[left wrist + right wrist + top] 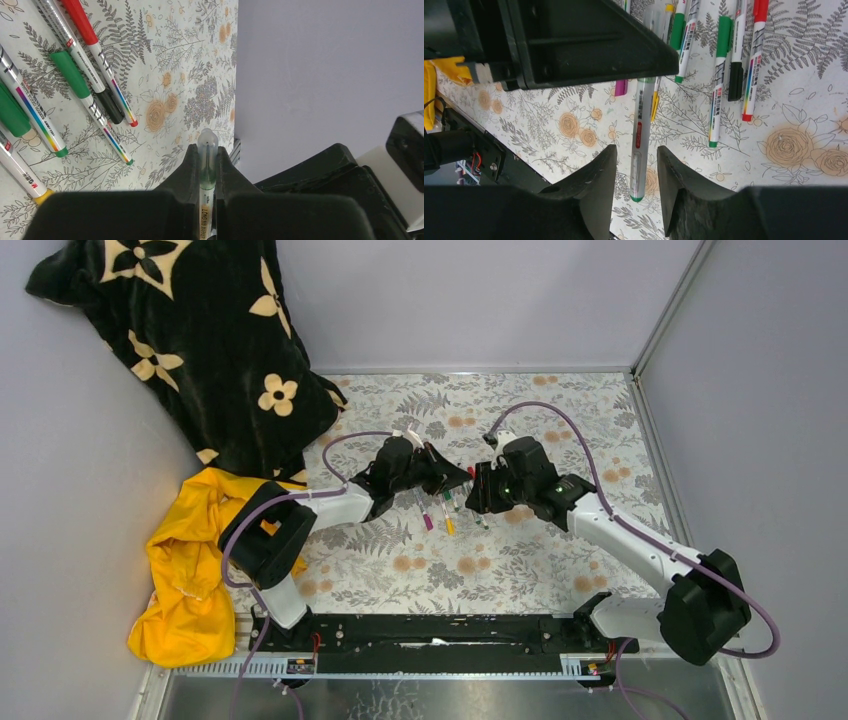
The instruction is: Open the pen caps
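My left gripper [207,152] is shut on a pen [206,200] with a whitish barrel; its clear, green-tinted cap [207,145] pokes out past the fingertips. In the right wrist view that same pen [642,130] hangs from the left gripper above the table. Its green back end lies between the fingers of my right gripper [636,152], which stands open and touches nothing. From above, the left gripper [455,478] and right gripper [478,488] meet nose to nose mid-table. Several more pens lie below, with a red cap [80,20], green cap [70,75] and black cap [110,106] on.
A black cloth with pale flowers [200,340] hangs at the back left and a yellow cloth [190,560] is heaped at the left edge. Grey walls close the back and both sides. A black rail [430,630] runs along the near edge.
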Available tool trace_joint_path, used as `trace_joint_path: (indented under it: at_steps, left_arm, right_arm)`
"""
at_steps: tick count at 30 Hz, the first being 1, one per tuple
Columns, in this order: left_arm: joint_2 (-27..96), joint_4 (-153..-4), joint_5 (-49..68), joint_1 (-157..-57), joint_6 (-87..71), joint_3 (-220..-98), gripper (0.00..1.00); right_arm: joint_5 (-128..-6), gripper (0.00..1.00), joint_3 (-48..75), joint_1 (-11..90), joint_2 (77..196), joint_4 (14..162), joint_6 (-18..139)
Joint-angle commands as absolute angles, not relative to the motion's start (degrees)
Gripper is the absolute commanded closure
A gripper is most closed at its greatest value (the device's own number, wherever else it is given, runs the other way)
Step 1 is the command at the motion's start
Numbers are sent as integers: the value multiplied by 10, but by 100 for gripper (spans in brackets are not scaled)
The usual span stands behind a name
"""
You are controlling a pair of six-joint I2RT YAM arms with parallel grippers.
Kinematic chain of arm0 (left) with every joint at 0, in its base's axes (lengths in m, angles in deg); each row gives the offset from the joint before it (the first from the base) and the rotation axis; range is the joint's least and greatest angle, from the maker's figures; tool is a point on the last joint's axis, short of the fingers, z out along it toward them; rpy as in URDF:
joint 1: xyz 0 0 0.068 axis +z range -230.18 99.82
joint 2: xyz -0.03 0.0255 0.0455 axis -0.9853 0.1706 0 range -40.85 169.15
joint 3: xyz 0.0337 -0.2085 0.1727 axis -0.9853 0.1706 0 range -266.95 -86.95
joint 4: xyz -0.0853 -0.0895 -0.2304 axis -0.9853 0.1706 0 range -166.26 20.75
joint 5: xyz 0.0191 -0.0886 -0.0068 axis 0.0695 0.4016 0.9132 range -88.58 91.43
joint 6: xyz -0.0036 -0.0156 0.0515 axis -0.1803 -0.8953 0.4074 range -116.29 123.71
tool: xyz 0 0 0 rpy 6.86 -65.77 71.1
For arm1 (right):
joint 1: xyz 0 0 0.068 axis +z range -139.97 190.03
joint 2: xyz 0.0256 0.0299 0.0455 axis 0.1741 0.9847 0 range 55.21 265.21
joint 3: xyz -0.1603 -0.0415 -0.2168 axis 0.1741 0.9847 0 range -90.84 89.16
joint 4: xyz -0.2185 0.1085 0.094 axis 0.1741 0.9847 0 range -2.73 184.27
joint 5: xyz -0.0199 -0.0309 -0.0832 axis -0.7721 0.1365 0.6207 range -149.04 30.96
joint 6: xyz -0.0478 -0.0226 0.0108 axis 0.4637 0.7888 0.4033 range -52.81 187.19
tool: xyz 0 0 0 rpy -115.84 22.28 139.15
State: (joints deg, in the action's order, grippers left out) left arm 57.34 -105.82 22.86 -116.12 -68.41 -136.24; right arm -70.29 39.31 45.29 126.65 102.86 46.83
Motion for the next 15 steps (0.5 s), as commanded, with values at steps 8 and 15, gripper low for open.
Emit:
trace_joint_path:
  at_steps: [8,15]
  left_arm:
    - [558,-1117,255,-1161,-714,-1349,100]
    - [553,-1105,248,-1160,-708,-1358,100]
  right_arm:
    - [-716,59,341,460,1329,989,465]
    - [-704,100,342,460,1355,989,465]
